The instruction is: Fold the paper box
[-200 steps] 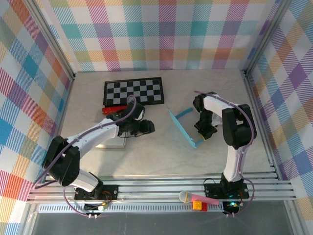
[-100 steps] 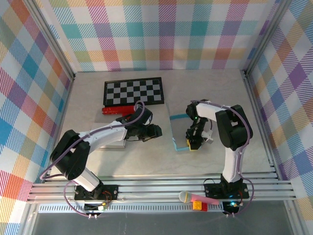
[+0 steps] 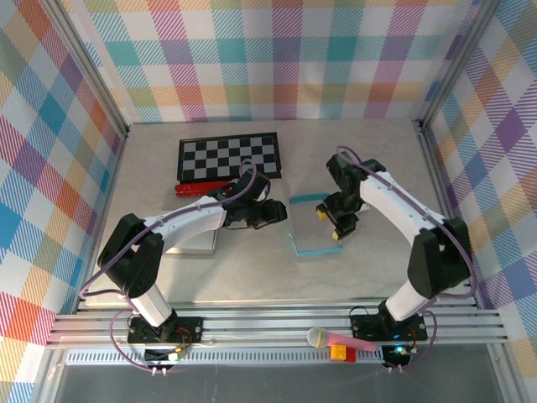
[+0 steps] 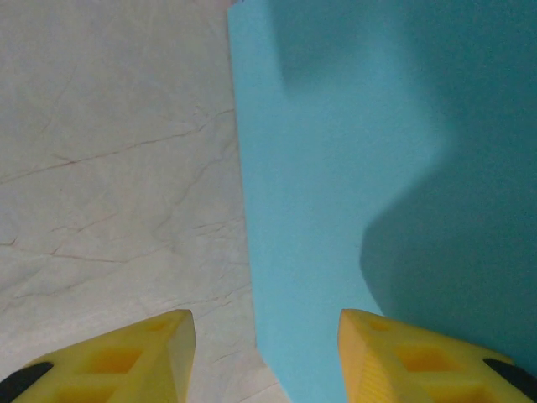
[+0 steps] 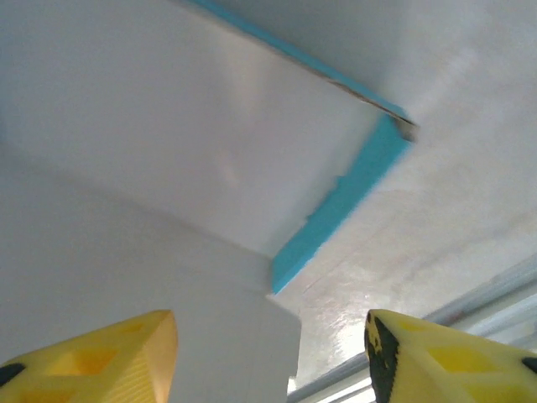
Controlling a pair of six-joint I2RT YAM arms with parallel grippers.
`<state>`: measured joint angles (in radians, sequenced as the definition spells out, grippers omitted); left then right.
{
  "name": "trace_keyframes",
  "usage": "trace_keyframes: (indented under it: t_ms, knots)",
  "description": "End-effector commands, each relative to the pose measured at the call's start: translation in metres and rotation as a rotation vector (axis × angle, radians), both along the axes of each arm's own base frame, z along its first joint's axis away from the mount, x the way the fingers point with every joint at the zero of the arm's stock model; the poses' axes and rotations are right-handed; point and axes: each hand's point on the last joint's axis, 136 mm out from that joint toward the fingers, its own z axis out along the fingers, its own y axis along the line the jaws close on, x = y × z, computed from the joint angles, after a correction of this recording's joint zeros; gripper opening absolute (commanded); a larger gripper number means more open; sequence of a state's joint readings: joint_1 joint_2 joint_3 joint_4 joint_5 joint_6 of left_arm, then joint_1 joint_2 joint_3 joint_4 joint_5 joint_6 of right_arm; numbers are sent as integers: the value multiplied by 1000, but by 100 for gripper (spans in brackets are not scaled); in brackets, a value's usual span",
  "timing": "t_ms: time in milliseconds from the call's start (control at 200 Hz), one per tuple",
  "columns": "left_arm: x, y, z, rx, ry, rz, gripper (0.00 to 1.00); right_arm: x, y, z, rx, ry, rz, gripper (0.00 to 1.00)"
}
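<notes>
The paper box [image 3: 310,228] lies partly unfolded at the table's middle, white inside with light-blue edges. My left gripper [image 3: 282,214] is at its left edge, fingers apart. In the left wrist view the box's blue outer panel [image 4: 361,134] runs up from between the yellow fingers of the open left gripper [image 4: 265,323], and its edge sits in the gap. My right gripper [image 3: 329,223] hovers over the box's right side. In the right wrist view the right gripper [image 5: 271,319] is open over the white inner panel [image 5: 193,126] and a blue flap [image 5: 336,206].
A black-and-white chessboard [image 3: 229,156] lies at the back left, with a red bar [image 3: 193,188] in front of it. A pale flat plate [image 3: 193,242] lies under the left arm. A pink and yellow microphone [image 3: 337,340] rests on the front rails.
My right gripper has opened and let go of the box, which dropped from a raised tilt to lie flatter. My left gripper has moved right to the box's left edge.
</notes>
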<state>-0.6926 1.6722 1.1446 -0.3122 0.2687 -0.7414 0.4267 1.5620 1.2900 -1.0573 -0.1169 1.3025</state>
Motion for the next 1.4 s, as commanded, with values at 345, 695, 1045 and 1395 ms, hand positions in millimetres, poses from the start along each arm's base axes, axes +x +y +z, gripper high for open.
trace_keyframes:
  t_ms: [345,695,1045,1395]
  knots:
    - [12,-13,19,-26,-42,-9,48,21,99,107,188,-531,818,55]
    - [10,-12,16,-19,-39,1,47,33,109,81,121,-412,853,38]
    - [5,-3,19,10,-49,2,46,49,104,58,24,-355,817,17]
    - [-7,44,51,163,-157,22,51,67,70,90,-93,-419,355,0]
